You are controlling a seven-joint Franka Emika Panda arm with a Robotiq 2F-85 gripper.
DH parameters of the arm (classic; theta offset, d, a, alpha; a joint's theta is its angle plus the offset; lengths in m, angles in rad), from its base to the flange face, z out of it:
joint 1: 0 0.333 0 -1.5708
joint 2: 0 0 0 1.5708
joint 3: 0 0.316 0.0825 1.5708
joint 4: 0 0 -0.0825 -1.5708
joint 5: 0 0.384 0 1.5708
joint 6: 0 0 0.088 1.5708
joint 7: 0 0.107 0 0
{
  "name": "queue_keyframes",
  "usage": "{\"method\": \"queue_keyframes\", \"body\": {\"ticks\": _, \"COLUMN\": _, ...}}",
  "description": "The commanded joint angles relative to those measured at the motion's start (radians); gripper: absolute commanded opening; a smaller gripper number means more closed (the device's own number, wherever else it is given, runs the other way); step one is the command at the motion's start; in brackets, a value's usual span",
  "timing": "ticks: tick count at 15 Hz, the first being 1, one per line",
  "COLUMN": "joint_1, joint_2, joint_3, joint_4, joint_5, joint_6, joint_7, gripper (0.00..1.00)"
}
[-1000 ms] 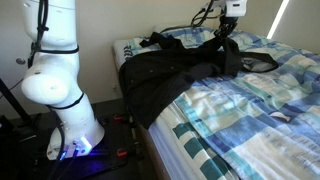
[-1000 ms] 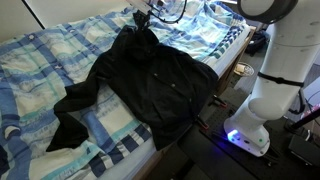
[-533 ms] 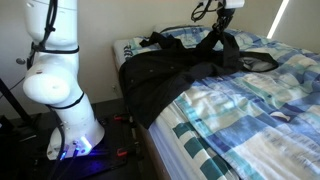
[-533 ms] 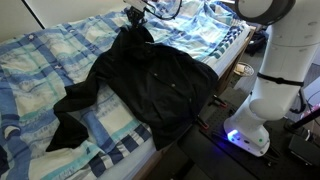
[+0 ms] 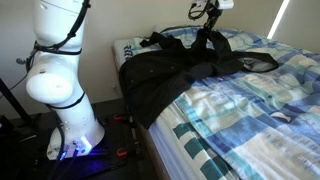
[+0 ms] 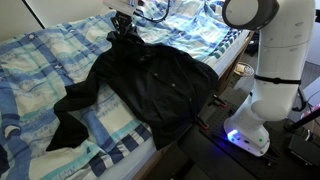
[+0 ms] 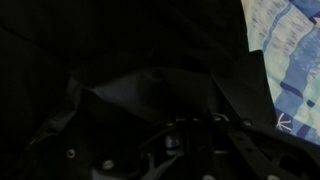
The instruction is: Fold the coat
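The coat (image 5: 170, 70) is a large black jacket spread across the bed, one side hanging over the bed's edge. In both exterior views a part of it is drawn up into a peak under my gripper (image 5: 209, 22). From the opposite side the coat (image 6: 150, 85) lies flat with a sleeve trailing toward the near corner, and my gripper (image 6: 124, 22) is shut on its far end. In the wrist view black coat fabric (image 7: 120, 50) fills nearly everything and the gripper (image 7: 190, 135) is only dimly visible in it.
The blue-and-white patterned bedspread (image 5: 250, 110) covers the bed around the coat and shows as the bedspread (image 7: 285, 50) at the wrist view's upper right. The white robot base (image 5: 80, 140) stands on a black platform beside the bed. A small dark object (image 5: 283, 117) lies on the bedspread.
My gripper has carried the held end of the coat sideways across the bed, leftward in both exterior views. The lifted fabric has followed it over the rest of the coat.
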Motion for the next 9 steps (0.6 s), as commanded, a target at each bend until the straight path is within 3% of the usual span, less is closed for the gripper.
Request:
{"method": "queue_keyframes", "body": {"ticks": 1, "joint_1": -0.006, "joint_2": 0.089, "joint_3": 0.019, "joint_4": 0.12, "joint_5": 0.038, "joint_6": -0.11, "joint_7": -0.078, "gripper": 0.0}}
{"method": "queue_keyframes", "body": {"ticks": 9, "joint_1": -0.009, "joint_2": 0.19, "joint_3": 0.019, "joint_4": 0.29, "joint_5": 0.053, "joint_6": -0.358, "joint_7": -0.163, "gripper": 0.0}}
